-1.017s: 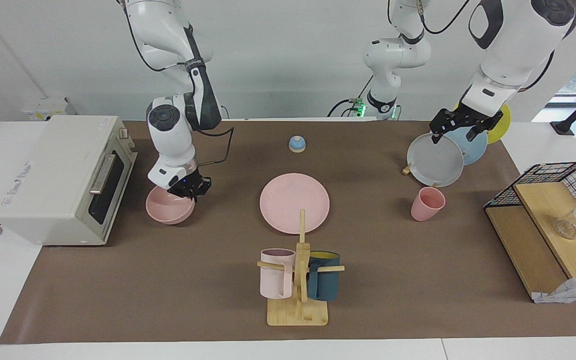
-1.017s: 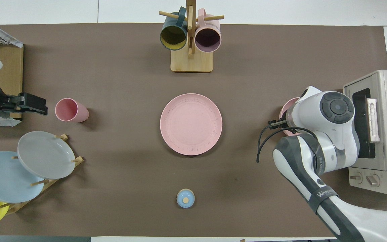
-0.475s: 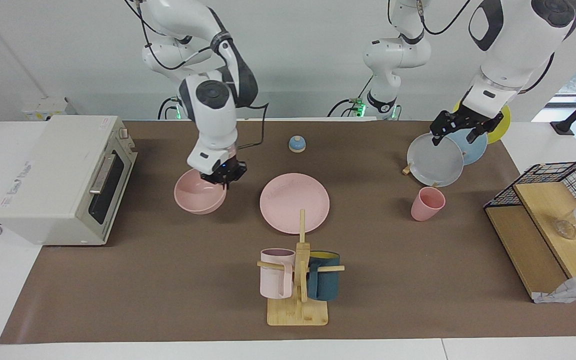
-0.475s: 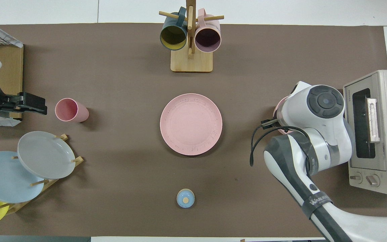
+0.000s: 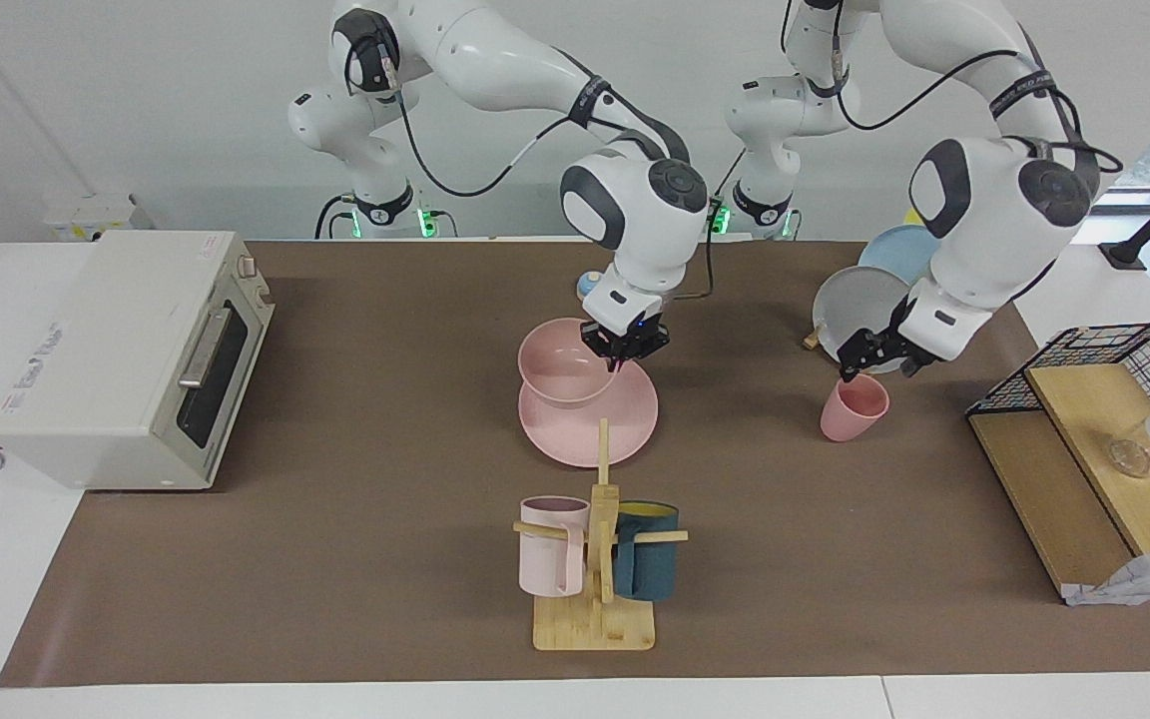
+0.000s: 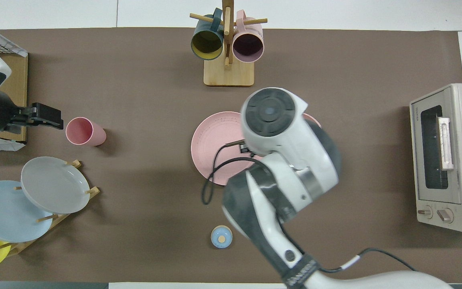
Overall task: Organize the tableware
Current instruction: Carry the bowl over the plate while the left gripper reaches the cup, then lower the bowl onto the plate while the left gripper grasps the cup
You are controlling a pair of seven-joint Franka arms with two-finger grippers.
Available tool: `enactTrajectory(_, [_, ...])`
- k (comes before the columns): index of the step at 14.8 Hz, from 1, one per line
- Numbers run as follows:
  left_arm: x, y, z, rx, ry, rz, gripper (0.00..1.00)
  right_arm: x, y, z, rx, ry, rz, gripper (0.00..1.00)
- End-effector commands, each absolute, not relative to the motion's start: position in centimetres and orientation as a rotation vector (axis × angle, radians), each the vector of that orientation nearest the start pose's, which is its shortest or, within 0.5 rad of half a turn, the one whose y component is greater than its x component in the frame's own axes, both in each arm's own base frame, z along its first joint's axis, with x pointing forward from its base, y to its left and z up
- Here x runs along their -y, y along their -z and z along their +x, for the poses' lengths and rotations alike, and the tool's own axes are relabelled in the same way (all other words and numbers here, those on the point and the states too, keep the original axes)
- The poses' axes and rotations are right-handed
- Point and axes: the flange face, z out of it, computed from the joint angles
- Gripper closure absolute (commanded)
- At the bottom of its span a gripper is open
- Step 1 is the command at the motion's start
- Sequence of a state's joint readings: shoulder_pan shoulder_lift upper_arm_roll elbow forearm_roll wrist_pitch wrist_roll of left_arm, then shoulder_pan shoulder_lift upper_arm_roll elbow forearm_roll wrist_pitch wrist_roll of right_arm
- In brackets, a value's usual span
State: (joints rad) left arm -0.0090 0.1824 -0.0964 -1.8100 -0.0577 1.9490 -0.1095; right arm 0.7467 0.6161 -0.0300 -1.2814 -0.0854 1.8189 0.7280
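Observation:
The pink bowl (image 5: 563, 364) hangs by its rim from my right gripper (image 5: 623, 348), which is shut on it. The bowl is over the pink plate (image 5: 625, 419), low above it or just on it; I cannot tell which. In the overhead view my right arm hides the gripper and most of the bowl (image 6: 313, 119), with the plate (image 6: 209, 144) showing beside it. The pink cup (image 5: 853, 407) stands upright toward the left arm's end of the table. My left gripper (image 5: 876, 361) is moving down, open, still well above the cup's rim, not touching the cup (image 6: 82, 131).
A toaster oven (image 5: 126, 350) stands at the right arm's end. A wooden mug rack (image 5: 595, 599) with two mugs is farther from the robots than the plate. Upright plates in a rack (image 5: 860, 300), a small blue bell (image 6: 221, 237) and a wire-and-wood shelf (image 5: 1084, 439) are also here.
My right arm has carried the bowl from beside the oven across to the plate. My left gripper has come down toward the cup.

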Motion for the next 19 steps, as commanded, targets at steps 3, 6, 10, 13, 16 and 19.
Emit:
enactTrajectory(3, [7.2, -40.8, 59.0, 0.098, -0.042, -3.215, 0.0, -49.6, -37.0, 53.7, 0.019, 0.036, -3.264, 1.0])
enactTrajectory(6, [7.2, -39.5, 58.0, 0.135, -0.095, -3.207, 0.0, -49.9, -37.2, 54.4, 0.008, 0.092, -3.21, 1.0])
enactTrajectory(10, [7.2, -38.6, 57.9, 0.159, -0.098, -3.205, 0.01, -50.6, -33.8, 53.6, 0.056, 0.069, -3.258, 1.0])
enactTrajectory(13, [7.2, -38.0, 57.6, 0.156, -0.088, -3.205, 0.35, -50.7, -33.0, 53.4, 0.12, 0.126, -3.325, 1.0])
enactTrajectory(16, [7.4, -37.5, 57.0, 0.135, -0.112, -3.201, 0.9, -50.9, -33.4, 53.4, 0.125, 0.13, -3.311, 0.85])
enactTrajectory(19, [7.2, -37.5, 57.0, 0.13, -0.118, -3.201, 1.0, -50.3, -35.2, 53.9, 0.1, 0.112, -3.281, 0.0])
